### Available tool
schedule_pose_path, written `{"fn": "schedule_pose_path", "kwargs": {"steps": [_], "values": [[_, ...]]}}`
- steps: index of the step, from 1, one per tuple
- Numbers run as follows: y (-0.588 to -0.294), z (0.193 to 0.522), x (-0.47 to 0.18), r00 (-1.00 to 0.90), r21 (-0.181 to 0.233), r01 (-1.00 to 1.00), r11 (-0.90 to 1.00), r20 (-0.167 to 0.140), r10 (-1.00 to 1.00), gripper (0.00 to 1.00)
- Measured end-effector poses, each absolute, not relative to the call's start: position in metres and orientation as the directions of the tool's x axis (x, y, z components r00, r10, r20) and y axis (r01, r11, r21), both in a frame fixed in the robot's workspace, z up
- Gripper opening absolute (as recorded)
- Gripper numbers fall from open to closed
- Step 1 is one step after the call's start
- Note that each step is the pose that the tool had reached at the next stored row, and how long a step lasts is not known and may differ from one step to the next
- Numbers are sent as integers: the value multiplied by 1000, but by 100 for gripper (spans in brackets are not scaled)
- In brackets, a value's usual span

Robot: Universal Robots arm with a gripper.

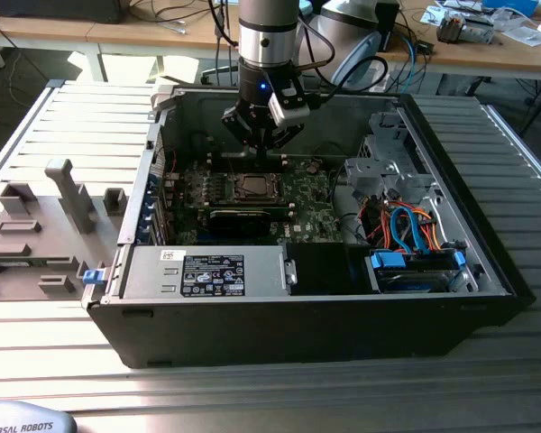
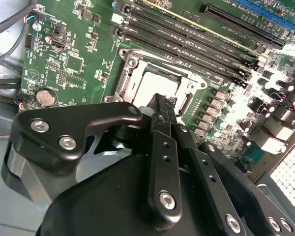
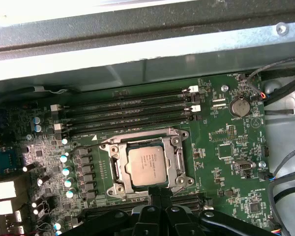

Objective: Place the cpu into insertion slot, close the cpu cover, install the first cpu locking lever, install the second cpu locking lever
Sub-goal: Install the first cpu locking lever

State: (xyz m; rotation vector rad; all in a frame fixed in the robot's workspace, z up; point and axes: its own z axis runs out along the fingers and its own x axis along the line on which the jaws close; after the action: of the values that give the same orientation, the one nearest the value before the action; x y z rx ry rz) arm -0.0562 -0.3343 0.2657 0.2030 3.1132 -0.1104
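Slatted grey tabletop [image 1: 54, 117], open PC case [image 1: 487, 262] on top. End effector [image 3: 157, 194] pinched shut, nothing held, hovering over the socket. Cpu [image 3: 146, 166] already seated flat inside, cpu cover [image 3: 179, 140] framing it. Probably light, stiff, fragile underneath, so edges only. Motherboard [image 3: 226, 157] all around.
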Motion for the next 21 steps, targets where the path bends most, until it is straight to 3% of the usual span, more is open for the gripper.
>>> {"fn": "schedule_pose_path", "kwargs": {"steps": [21], "values": [[-334, 266, -56, -994, -69, 108, 992, -24, 107, 11]]}}
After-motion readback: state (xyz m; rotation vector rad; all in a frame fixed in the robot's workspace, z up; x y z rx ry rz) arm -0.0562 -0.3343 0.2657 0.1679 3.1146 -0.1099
